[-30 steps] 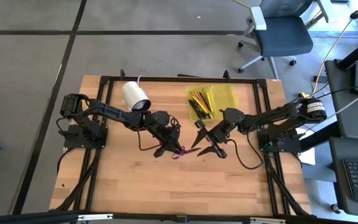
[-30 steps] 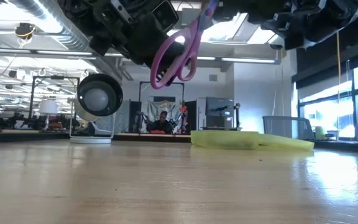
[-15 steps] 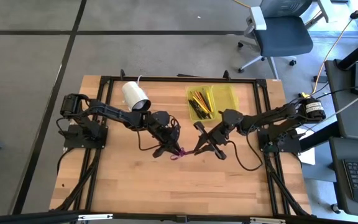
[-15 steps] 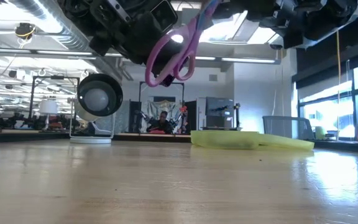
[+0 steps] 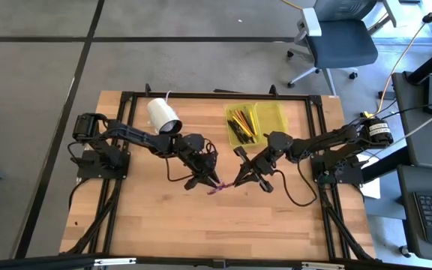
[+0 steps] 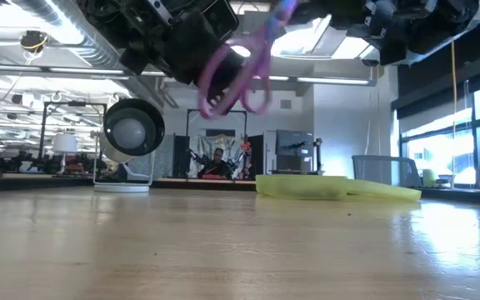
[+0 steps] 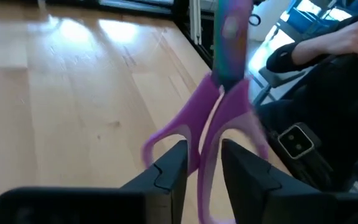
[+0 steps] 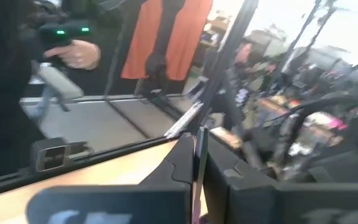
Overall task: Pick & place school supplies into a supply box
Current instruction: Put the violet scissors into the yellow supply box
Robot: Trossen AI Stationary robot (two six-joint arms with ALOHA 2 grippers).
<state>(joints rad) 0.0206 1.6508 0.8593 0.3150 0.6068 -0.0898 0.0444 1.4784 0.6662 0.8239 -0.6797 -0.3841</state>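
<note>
Hanging clear of the wooden table (image 5: 163, 225), near its middle: purple-handled scissors (image 5: 217, 187), caught between the two grippers. Blurred in the low view, handle loops lowest, blade end uppermost.

Left gripper (image 5: 201, 180) at 9 o'clock of the scissors. Fingers (image 7: 179, 165) parted, one either side of a purple handle loop in the left wrist view; slim gaps visible on both sides of the loop. Contact with the handle: cannot tell.

Right gripper (image 5: 240, 180) at 3 o'clock of the scissors. Fingers pressed together on the thin blade, seen edge-on between them in the right wrist view.

Supply box (image 5: 276, 120) lying open and flat at about 1 o'clock from the table's middle, well apart from the scissors. Pencils and pens (image 5: 242, 124) (yellow, orange, black) bundled in its half at the 9 o'clock side; other half bare yellow-green plastic.

White cylinder (image 5: 163, 115) with cable at about 11 o'clock from the table's middle, beside the left arm.

Person's hand on a dark device noted beyond the table in the right wrist view.
</note>
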